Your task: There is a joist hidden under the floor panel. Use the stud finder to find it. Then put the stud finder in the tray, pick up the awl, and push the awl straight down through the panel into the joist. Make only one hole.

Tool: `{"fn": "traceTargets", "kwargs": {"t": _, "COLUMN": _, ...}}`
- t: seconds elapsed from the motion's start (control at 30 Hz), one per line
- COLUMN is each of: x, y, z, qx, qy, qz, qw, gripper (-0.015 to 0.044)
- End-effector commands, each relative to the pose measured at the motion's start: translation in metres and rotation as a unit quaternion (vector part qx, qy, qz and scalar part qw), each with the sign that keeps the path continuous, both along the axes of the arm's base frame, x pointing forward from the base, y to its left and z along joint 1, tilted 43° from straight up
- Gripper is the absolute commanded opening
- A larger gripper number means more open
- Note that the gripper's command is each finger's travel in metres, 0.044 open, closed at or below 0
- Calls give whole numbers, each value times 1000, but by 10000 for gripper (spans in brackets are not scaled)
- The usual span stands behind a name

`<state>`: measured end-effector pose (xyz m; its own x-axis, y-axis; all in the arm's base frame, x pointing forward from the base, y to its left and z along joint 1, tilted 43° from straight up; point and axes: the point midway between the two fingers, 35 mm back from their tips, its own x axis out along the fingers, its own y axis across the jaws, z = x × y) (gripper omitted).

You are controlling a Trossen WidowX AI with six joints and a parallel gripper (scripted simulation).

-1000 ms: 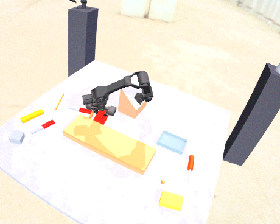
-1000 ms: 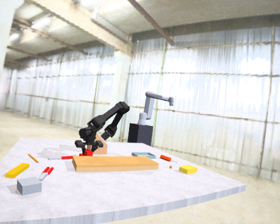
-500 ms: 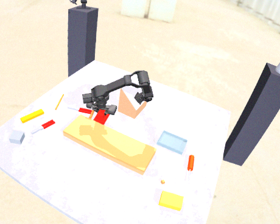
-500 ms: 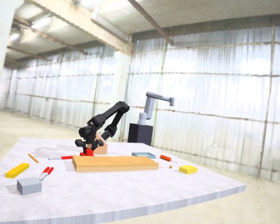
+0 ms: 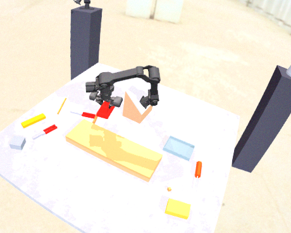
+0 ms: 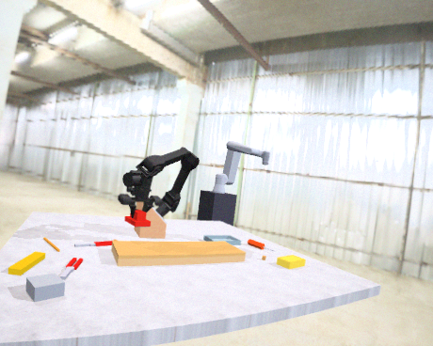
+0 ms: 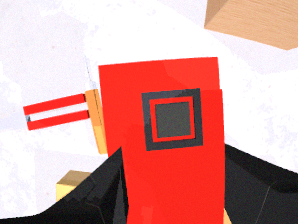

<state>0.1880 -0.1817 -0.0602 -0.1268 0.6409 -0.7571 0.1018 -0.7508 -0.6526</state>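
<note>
My gripper (image 5: 108, 105) (image 6: 139, 212) (image 7: 166, 147) is shut on the red stud finder (image 5: 105, 111) (image 6: 137, 221) (image 7: 120, 105), holding it above the table behind the panel's left end. Its square window (image 7: 172, 120) looks dark grey in the wrist view. The awl (image 5: 95, 119) (image 7: 96, 121) lies on the table beside and below the stud finder; its orange handle shows, partly hidden. The floor panel (image 5: 82, 134) (image 6: 179, 254) is a long yellow wooden slab; no hole is visible in it. The pale blue tray (image 5: 179, 149) (image 6: 222, 240) is empty, to the panel's right.
A wooden notched block (image 5: 131, 112) (image 6: 152, 228) (image 7: 255, 22) stands close to the gripper. Red-handled tools (image 5: 88, 115) (image 5: 50, 129), a yellow bar (image 5: 33, 121), a pencil (image 5: 62, 106) and a grey block (image 5: 18, 142) lie left. A screwdriver (image 5: 198, 169) and yellow block (image 5: 178, 208) lie right.
</note>
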Motion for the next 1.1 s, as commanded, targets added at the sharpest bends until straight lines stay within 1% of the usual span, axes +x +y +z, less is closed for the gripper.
{"fn": "traceTargets", "kwargs": {"t": 0.0, "x": 2, "y": -5, "z": 2, "qx": -1, "qy": -20, "qz": 18, "qw": 1000, "gripper": 0}}
{"fn": "traceTargets", "kwargs": {"t": 0.27, "x": 17, "y": -12, "z": -2, "qx": 8, "qy": -131, "qz": 108, "qw": 985, "gripper": 0}}
{"fn": "traceTargets", "kwargs": {"t": 0.53, "x": 32, "y": -20, "z": -5, "qx": 9, "qy": -241, "qz": 202, "qw": 949, "gripper": 0}}
{"fn": "traceTargets", "kwargs": {"t": 0.8, "x": 48, "y": -27, "z": -7, "qx": 4, "qy": -345, "qz": 294, "qw": 891, "gripper": 0}}
{"fn": "traceTargets", "kwargs": {"t": 1.07, "x": 63, "y": -35, "z": -9, "qx": -8, "qy": -438, "qz": 383, "qw": 813, "gripper": 0}}
